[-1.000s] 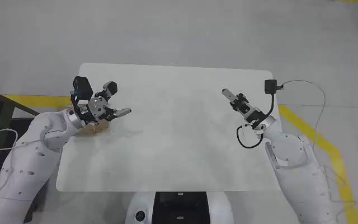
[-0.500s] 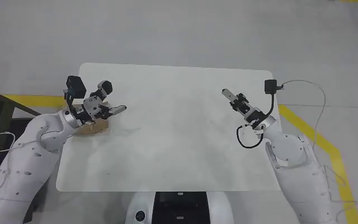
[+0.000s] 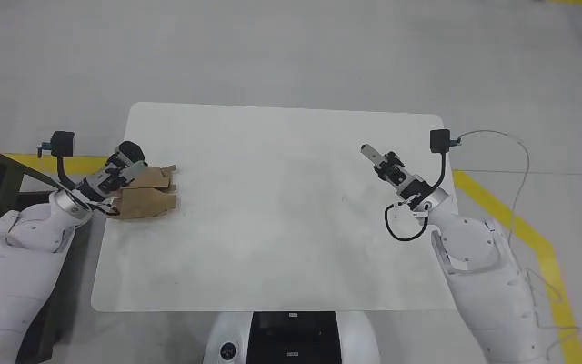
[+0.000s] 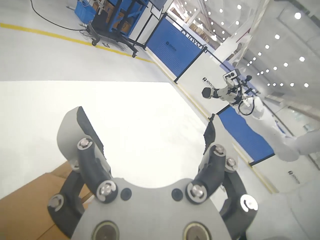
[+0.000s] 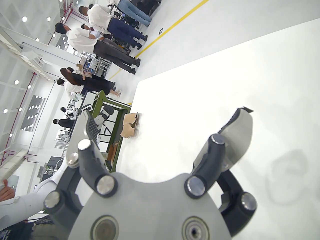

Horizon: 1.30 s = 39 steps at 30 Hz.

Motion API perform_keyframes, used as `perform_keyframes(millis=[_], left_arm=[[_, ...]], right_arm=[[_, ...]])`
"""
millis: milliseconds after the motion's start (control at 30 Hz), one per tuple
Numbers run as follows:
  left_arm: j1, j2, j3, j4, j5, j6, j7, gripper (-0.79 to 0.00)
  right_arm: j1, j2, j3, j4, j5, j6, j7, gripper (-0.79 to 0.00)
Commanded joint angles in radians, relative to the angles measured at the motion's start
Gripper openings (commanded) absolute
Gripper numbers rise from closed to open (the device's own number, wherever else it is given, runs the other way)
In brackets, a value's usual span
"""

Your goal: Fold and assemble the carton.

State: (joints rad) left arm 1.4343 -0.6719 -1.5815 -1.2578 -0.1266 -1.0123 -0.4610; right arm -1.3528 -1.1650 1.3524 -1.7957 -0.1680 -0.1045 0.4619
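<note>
A flat brown carton [image 3: 145, 193] lies at the left edge of the white table [image 3: 273, 227], its flaps pointing toward the table's middle. My left gripper [image 3: 125, 164] hovers over the carton's outer end, open and holding nothing. In the left wrist view the gripper [image 4: 145, 131] stands wide open, with the carton [image 4: 25, 201] just beside one finger [image 4: 80, 126]. My right gripper [image 3: 376, 154] is held above the right side of the table. In its own view it [image 5: 163, 123] is open and empty, and the carton [image 5: 130, 124] shows far across the table.
A green cart [image 5: 110, 116] holding cardboard pieces stands just past the table's left edge. A black cable [image 3: 400, 227] loops at the right wrist. Bare tabletop spans the wide space between the two grippers.
My left arm has drawn back to the left, from over the table toward its edge, uncovering the carton. The right arm has kept still.
</note>
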Motion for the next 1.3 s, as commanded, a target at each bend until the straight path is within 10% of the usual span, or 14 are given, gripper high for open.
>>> perform_keyframes(millis=[0, 667, 800, 1267], left_arm=[[-0.005, 0.006, -0.008, 0.021, -0.09, 0.0, -0.072, 0.0], [-0.006, 0.008, -0.009, 0.023, -0.108, 0.0, -0.089, 0.0], [-0.01, 0.009, -0.007, 0.03, -0.201, 0.117, -0.131, 0.0], [-0.097, 0.024, -0.108, 0.321, -0.536, 0.318, -0.431, 0.0]], right_arm=[[0.0, 0.0, 0.0, 0.0, 0.0, 0.0, 0.0, 0.0], [0.0, 0.0, 0.0, 0.0, 0.0, 0.0, 0.0, 0.0], [0.0, 0.0, 0.0, 0.0, 0.0, 0.0, 0.0, 0.0], [0.0, 0.0, 0.0, 0.0, 0.0, 0.0, 0.0, 0.0]])
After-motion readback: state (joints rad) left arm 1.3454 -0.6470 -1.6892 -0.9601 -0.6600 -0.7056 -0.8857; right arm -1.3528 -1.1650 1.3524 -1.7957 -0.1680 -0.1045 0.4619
